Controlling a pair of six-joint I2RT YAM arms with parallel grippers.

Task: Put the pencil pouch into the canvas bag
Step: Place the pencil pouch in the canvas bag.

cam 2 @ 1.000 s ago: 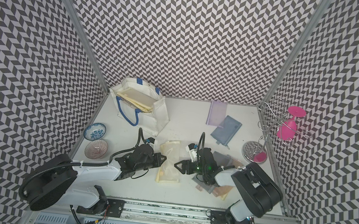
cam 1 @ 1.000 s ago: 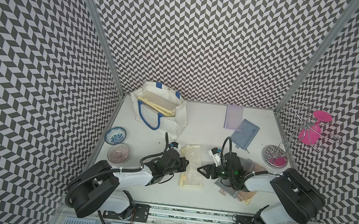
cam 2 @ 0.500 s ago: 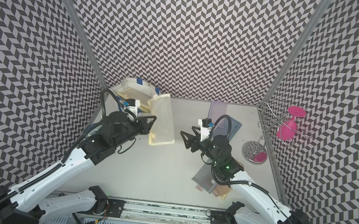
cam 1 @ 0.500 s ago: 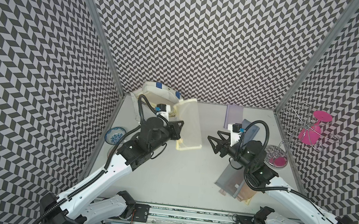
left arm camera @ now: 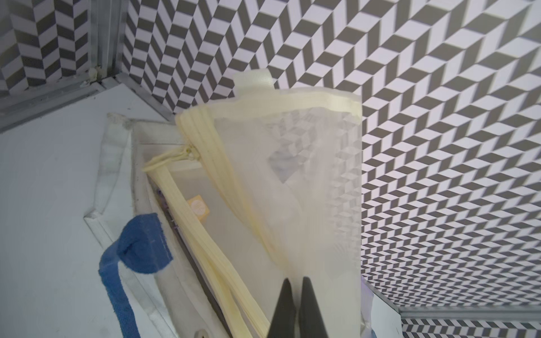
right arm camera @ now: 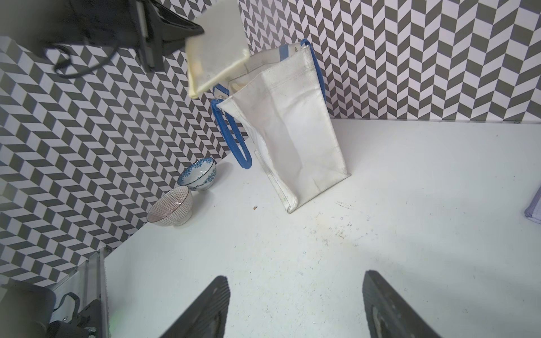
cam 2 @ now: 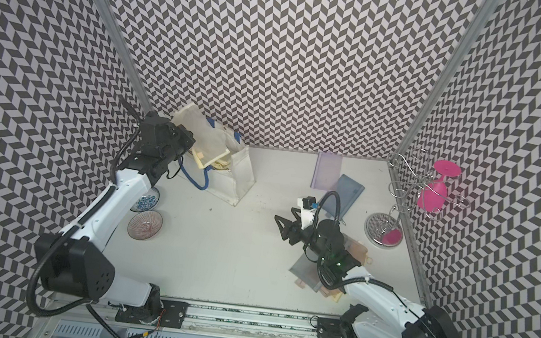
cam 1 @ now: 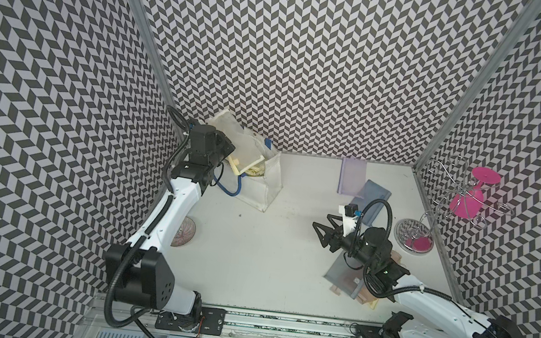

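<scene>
Cream pouch (left arm camera: pixel 307 190) hangs pinched in L gripper (left arm camera: pixel 294 281) over bag (cam 1: pixel 262 186) mouth at 11 o'clock, prob. to drop straight in; R gripper (right arm camera: pixel 295 279) sits wide, empty, 4 o'clock.

My left arm (cam 1: pixel 173 205) reaches toward the table's (cam 1: pixel 251 261) far left corner, left gripper (left arm camera: pixel 294 282) pinched tight; right gripper (right arm camera: pixel 295 278) hovers spread wide.

You're looking at a white canvas bag (right arm camera: pixel 292 140) with blue handles (right arm camera: pixel 234 137); cream mesh pencil pouch (right arm camera: pixel 218 55); blue-floral bowl (right arm camera: pixel 199 175); pinstriped bowl (right arm camera: pixel 171 210); pink glass (cam 1: pixel 466 201); black-white chevron walls (cam 1: pixel 309 60).
</scene>
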